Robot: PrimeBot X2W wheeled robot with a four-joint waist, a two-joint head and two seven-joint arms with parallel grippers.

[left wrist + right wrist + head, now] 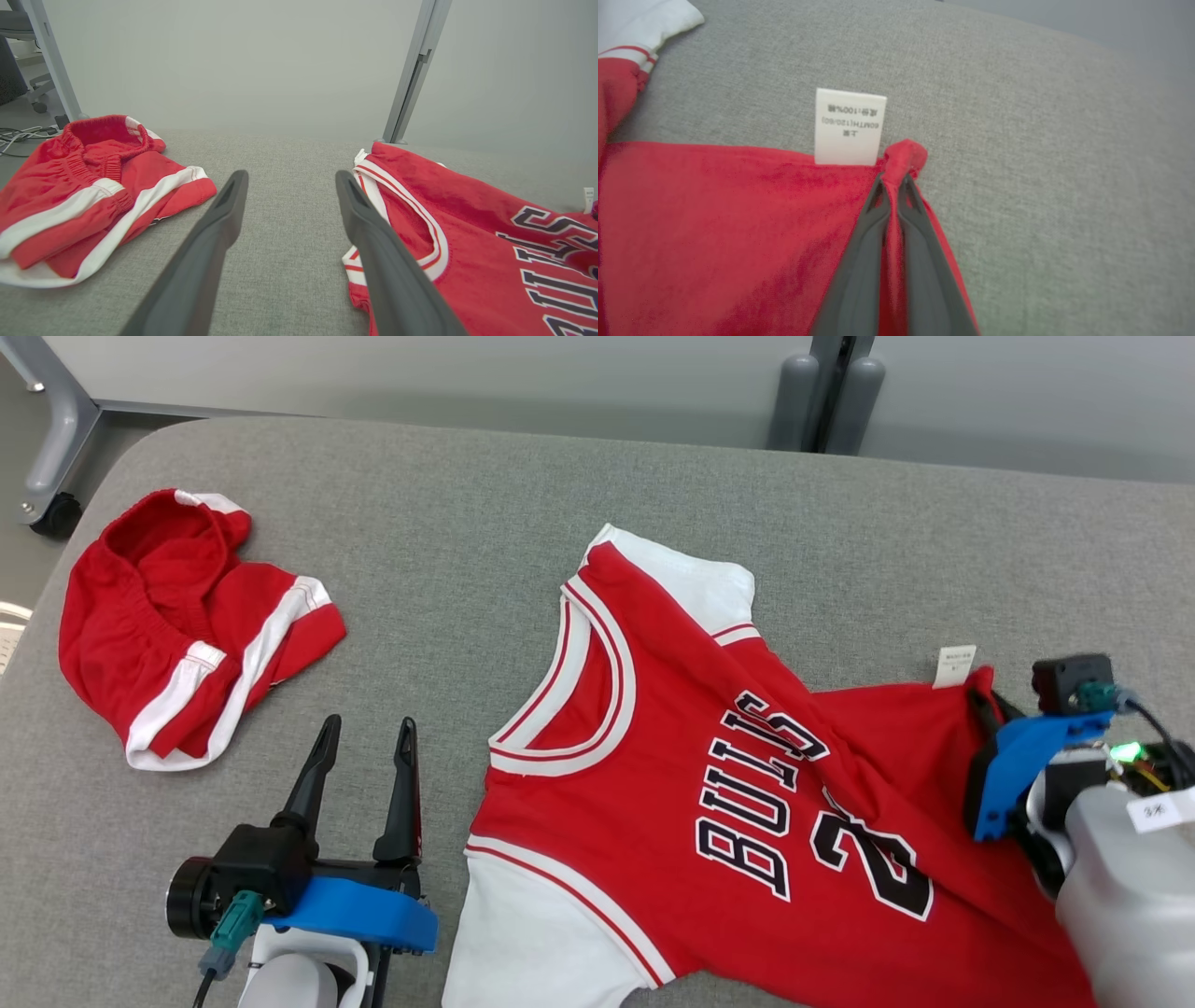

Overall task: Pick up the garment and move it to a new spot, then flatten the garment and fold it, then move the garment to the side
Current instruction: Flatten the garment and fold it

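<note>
Red shorts [187,625] lie far left on the grey worktop [448,504]. The left pincer [368,723] hovers released just beside the Bulls jersey [709,784], spread mid-worktop. The right pincer [892,182] is clenched on its hem corner near the care label [849,126]; I would lift slowly, so the small pinch holds.

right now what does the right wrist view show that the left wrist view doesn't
Right wrist view: the right gripper shut on a bunched corner of the red jersey, beside its readable white care label. Left wrist view: the open left gripper, red shorts on that view's left, the jersey's neckline and lettering. Shared: the jersey and the grey padded surface.
</note>
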